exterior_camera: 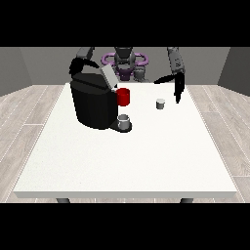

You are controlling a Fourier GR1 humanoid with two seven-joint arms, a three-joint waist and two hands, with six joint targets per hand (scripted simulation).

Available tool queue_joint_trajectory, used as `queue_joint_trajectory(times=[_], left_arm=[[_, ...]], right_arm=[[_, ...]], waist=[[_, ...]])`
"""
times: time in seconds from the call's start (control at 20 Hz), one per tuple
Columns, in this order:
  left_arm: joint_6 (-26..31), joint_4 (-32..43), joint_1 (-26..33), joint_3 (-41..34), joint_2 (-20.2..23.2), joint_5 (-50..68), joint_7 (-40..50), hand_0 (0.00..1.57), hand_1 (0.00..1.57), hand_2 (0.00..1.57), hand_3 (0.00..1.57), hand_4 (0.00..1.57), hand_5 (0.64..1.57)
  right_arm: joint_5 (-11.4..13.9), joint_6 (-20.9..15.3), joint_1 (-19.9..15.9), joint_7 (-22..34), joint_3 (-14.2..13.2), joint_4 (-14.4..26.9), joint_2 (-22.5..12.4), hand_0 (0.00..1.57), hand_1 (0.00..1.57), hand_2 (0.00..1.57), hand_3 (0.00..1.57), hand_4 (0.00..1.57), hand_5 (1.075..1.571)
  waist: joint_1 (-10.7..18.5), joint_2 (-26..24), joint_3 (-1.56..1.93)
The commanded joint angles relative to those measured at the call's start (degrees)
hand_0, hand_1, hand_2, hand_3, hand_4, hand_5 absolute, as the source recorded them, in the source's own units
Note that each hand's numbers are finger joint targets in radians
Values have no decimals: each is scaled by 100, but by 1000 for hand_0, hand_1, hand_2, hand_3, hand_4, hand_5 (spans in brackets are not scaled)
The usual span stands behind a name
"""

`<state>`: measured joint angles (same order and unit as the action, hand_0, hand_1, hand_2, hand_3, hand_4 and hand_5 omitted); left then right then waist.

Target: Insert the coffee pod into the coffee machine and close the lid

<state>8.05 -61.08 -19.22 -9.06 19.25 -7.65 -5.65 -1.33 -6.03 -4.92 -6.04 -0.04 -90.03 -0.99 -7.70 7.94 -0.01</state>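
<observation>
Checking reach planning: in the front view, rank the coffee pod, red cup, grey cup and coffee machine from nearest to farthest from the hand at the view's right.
From the hand at the view's right:
1. Coffee pod, just to its left on the table.
2. Red cup, mid-table beside the machine.
3. Grey cup, on the machine's base, nearer the camera.
4. Coffee machine, view's left.

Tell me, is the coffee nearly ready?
Not yet. The coffee machine has its lid up, ready for loading. The little coffee pod sits on the table, with the hand at the view's right hanging beside it. Grabbing, loading and closing the lid remain.
</observation>
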Motion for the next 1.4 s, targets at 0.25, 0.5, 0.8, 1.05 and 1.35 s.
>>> queue_joint_trajectory(times=[0.25,0.5,0.8,1.05,1.35], left_arm=[[-104,727,-200,491,-73,-773,-216,0,0,113,0,0,1571],[-358,1329,-820,413,-80,-1049,-39,223,223,529,222,0,1571],[-447,1658,-817,598,12,-1480,-70,615,615,738,477,0,1571],[-493,2096,-897,656,354,-1857,-425,568,568,698,414,0,1571],[-1319,2280,-1195,696,129,-2282,-626,695,695,831,592,0,1571]], right_arm=[[0,-180,-251,163,-289,556,-103,0,0,0,0,397,1571],[258,-394,-526,725,-54,521,-31,0,0,0,0,389,1571],[295,-304,-474,316,-100,937,-71,0,0,0,0,424,1571],[300,-296,-683,661,-76,763,-134,0,0,0,0,427,1571],[166,-172,-696,283,-133,942,-103,0,0,0,0,453,1571]], waist=[[228,-15,1],[74,-42,-1],[92,5,0],[-14,102,-2],[-111,312,-1]])
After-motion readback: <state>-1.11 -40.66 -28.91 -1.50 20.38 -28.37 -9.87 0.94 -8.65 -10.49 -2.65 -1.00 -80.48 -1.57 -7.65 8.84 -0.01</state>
